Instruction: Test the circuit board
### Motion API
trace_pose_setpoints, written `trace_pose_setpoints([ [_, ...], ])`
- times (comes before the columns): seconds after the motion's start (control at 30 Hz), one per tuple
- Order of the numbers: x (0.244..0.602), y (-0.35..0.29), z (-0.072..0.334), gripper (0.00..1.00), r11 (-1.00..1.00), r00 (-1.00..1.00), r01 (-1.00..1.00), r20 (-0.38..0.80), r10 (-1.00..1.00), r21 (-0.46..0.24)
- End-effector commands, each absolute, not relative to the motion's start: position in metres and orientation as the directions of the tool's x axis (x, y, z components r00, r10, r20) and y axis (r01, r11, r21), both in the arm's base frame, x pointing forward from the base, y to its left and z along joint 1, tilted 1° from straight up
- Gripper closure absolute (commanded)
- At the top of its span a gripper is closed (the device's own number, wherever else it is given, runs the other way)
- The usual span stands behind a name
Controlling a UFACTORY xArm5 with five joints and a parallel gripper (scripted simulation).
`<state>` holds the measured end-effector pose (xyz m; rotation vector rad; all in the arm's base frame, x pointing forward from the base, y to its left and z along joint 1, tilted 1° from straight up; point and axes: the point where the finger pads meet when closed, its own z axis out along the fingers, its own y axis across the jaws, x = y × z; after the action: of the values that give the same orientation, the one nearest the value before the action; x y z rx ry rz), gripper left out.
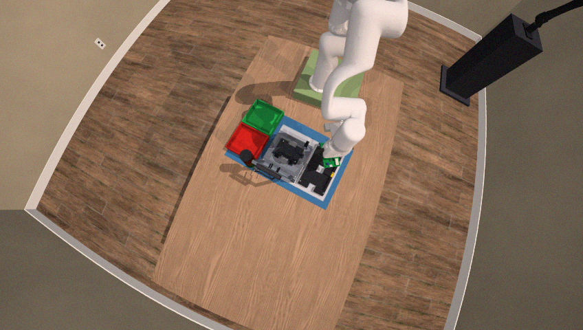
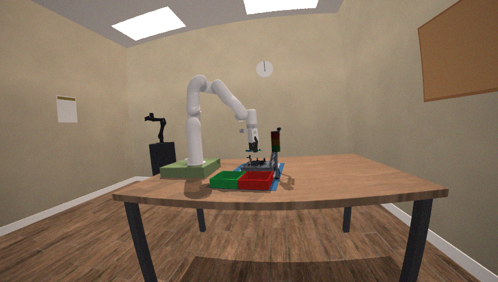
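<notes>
The green circuit board [image 1: 330, 162] hangs flat between the fingers of my gripper [image 1: 327, 157], over the black tray [image 1: 317, 176] at the right end of the blue mat. In the side view the board [image 2: 249, 150] is well above the table, just under the gripper [image 2: 253, 145], which is shut on its edges. The grey tester [image 1: 288, 153] lies left of the tray with its lid [image 1: 267, 170] swung open. The signal light tower [image 2: 275, 141] stands by the tester and looks unlit. The green bin [image 1: 262, 117] and the red bin [image 1: 246, 141] stand side by side left of the tester.
The arm's green base block [image 1: 323, 85] sits at the back of the table. The signal tower's top [image 1: 245, 155] rises beside the red bin. A black pedestal with a camera arm [image 2: 161, 153] stands on the floor behind the table.
</notes>
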<state>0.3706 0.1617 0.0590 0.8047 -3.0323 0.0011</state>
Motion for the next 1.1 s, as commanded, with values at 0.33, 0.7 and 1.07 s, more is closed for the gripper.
trace_pose_setpoints([
  [0.33, 0.3719, 0.1622, 0.0602, 0.21, 0.611, -0.611, -0.792, 0.001, -0.792, 0.0],
  [0.7, 0.3719, 0.1622, 0.0602, 0.21, 0.42, -0.42, -0.908, 0.001, -0.908, 0.0],
  [1.07, 0.3719, 0.1622, 0.0602, 0.21, 0.218, -0.218, -0.976, 0.0, -0.976, 0.001],
])
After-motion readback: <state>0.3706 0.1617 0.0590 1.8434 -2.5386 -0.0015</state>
